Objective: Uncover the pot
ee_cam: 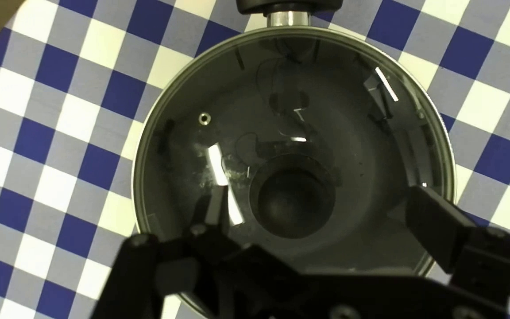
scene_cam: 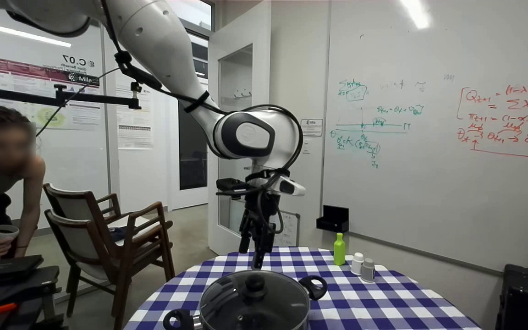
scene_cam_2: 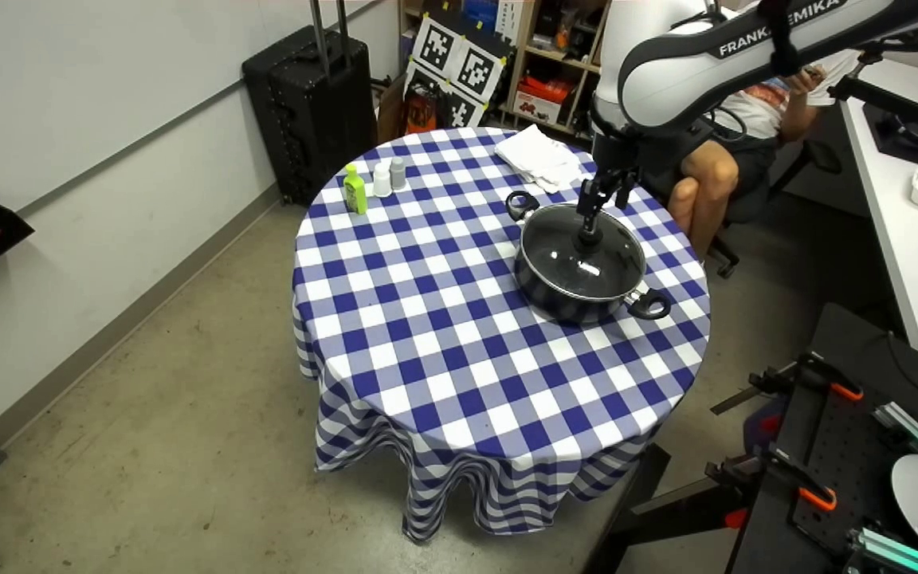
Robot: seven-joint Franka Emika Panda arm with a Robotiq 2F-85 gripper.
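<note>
The wide dark pot stands on the checked table with its lid on. The lid is dark see-through glass with a silver rim, and it also shows in both exterior views. Its round black knob is at the centre. My gripper is open and empty, pointing down over the lid. In the wrist view the knob appears between the fingers, nearer the left one. The gripper also shows in both exterior views. The fingertips look above the lid; exact height cannot be told.
The pot's side handles stick out. A green bottle and white and grey shakers stand near the table edge. A white cloth lies beside the pot. People are near the table.
</note>
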